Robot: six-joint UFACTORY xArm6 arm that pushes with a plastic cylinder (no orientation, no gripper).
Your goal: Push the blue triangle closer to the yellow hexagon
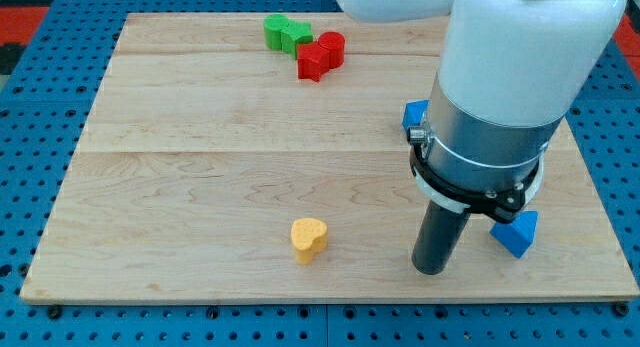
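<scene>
A blue triangle (516, 233) lies near the board's right edge at the view's lower right. My tip (430, 271) rests on the board just left of it, a small gap apart. A yellow block (308, 239), heart-like in outline, lies left of my tip near the bottom edge. No other yellow block shows. A second blue block (415, 115) peeks out from behind the arm's left side, mostly hidden.
Two green blocks (284, 33) and two red blocks (322, 55) cluster at the view's top centre. The arm's large white and grey body (505, 97) covers the board's right part. The wooden board (200, 167) sits on a blue perforated table.
</scene>
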